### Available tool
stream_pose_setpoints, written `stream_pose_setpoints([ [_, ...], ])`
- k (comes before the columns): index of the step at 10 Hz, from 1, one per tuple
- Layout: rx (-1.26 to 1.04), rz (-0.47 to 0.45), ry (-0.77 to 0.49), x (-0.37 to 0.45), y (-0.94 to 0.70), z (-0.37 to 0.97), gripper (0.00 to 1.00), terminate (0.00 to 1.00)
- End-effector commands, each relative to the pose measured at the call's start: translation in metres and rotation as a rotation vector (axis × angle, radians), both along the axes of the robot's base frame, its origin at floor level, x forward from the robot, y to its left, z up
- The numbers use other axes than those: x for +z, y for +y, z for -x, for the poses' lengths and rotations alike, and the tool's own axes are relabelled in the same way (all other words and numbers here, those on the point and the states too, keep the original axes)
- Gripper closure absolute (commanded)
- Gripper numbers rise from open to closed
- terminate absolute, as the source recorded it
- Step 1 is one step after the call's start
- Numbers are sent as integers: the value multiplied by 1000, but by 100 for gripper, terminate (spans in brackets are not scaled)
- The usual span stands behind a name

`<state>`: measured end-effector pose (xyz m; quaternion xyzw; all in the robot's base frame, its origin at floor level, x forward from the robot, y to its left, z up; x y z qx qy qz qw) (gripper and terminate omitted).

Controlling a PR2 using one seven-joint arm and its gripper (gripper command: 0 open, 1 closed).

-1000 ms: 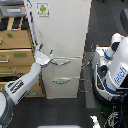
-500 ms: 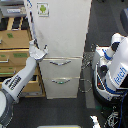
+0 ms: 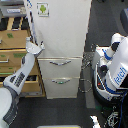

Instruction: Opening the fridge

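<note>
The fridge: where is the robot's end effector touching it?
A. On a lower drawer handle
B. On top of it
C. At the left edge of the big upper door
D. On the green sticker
C: the end effector sits at the left edge of the fridge upper door.

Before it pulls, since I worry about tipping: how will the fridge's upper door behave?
The upper door looks rigid, so it should swing as one piece. The fridge is tall and floor-standing, probably too heavy to tip. The hand sits at its edge.

single exterior view, high, angled down, mid-range, facing fridge (image 3: 62,45) front.
</note>
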<state>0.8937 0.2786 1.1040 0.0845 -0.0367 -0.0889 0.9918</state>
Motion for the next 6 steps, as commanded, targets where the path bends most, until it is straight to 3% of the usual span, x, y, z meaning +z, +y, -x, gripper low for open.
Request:
stream_pose_setpoints([
  [1, 23, -58, 28, -32, 50, -18, 0, 0],
  [3, 43, 63, 58, -42, 45, -29, 0, 0],
  [4, 31, 54, 68, -45, 40, -30, 100, 0],
  [6, 3, 50, 90, -46, 17, -37, 100, 0],
])
